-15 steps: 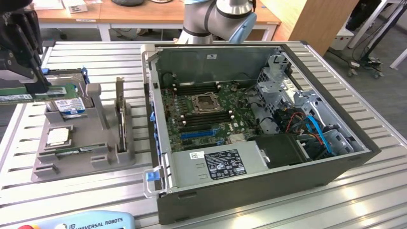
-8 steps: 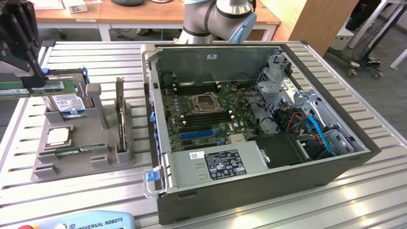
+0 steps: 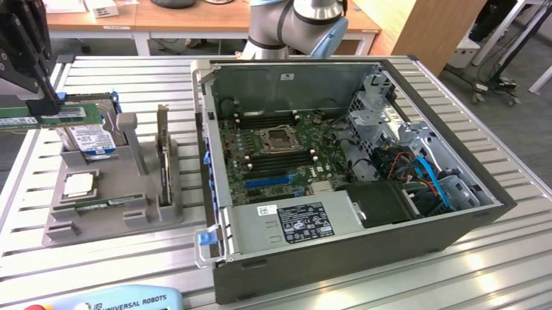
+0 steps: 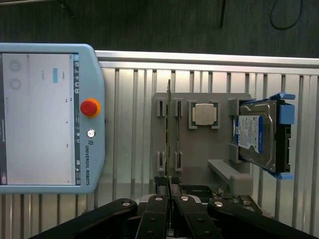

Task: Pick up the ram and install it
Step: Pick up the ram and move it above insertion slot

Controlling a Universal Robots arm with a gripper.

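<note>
Aluminium slatted table (image 3: 505, 265) under open computer case (image 3: 345, 274), wooden desks (image 3: 172, 19) behind, jaws tight on the ram (image 3: 61, 115).

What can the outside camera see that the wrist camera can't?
The exterior view adds the open computer case with its motherboard. The wrist view adds the teach pendant's screen. Both show the grey holder, the hard drive, the square processor chip, and the fingers shut on the ram.
</note>
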